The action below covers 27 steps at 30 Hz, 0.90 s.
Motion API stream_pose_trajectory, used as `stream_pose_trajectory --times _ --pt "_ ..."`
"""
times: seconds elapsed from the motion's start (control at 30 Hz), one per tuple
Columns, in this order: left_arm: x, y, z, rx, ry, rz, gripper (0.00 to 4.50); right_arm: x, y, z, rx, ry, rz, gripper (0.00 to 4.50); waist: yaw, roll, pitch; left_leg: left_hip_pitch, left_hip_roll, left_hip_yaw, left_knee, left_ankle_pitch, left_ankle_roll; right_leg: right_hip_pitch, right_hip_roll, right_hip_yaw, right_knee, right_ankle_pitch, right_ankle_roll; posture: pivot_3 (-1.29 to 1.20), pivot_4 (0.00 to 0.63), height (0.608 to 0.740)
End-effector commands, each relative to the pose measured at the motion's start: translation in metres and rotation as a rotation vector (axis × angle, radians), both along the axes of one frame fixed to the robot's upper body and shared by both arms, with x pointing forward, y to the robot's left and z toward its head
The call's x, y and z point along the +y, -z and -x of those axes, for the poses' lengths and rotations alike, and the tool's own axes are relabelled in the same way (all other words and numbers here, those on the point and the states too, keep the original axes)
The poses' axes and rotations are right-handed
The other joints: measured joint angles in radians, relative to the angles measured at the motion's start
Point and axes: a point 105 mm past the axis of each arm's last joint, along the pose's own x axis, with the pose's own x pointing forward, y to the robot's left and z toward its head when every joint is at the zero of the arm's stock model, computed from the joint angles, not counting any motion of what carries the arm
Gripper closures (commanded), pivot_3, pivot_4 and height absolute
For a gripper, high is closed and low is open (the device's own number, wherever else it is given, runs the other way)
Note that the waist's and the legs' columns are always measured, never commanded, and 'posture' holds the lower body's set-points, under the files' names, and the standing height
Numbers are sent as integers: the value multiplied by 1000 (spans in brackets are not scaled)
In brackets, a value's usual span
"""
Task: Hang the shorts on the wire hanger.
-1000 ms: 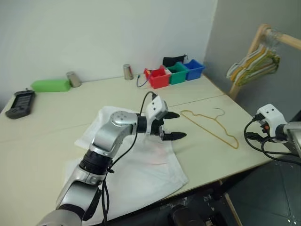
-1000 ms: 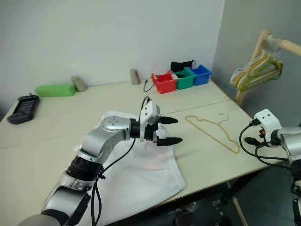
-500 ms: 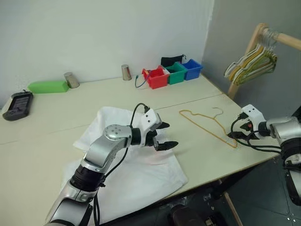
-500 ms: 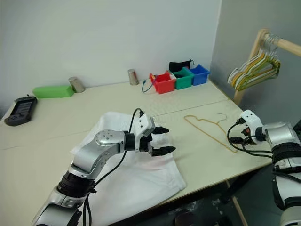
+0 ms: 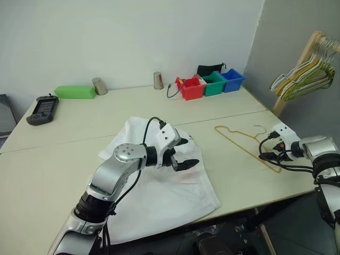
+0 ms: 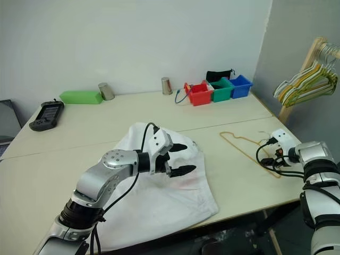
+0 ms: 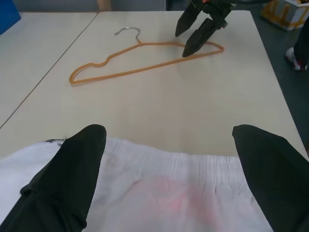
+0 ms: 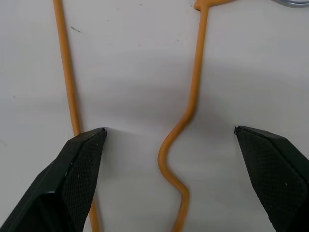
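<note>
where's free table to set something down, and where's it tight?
Free: the table on the robot's left of the shorts, and the strip between shorts and wire hanger. Tight: around the hanger, where the right gripper hovers, and the far edge with bins, cups, green box and handset.

wall (image 5: 133,32): plain white | table (image 5: 106,114): pale beige | wooden rack (image 5: 305,56): right, hangers hung
</note>
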Motion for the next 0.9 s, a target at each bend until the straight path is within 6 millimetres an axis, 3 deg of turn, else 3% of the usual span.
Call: stream_pose_trajectory --times 0.03,0.6,0.9 --pt "1 -14 0 -45 0 25 31 -9 -6 0 -8 26 17 0 3 0 0 0 0 0 0 0 0 0 0 0 0 0 0 -157 15 740" --pt "2 -16 -1 -47 21 11 31 -31 6 35 108 9 18 0 11 0 0 6 0 0 0 0 0 7 0 -1 -1 -3 4 -180 13 740" --pt "2 -17 -2 -53 17 11 0 -27 9 31 98 21 9 1897 10 -2 -1 11 0 0 -1 0 0 13 0 -1 -3 -3 5 -169 14 740"
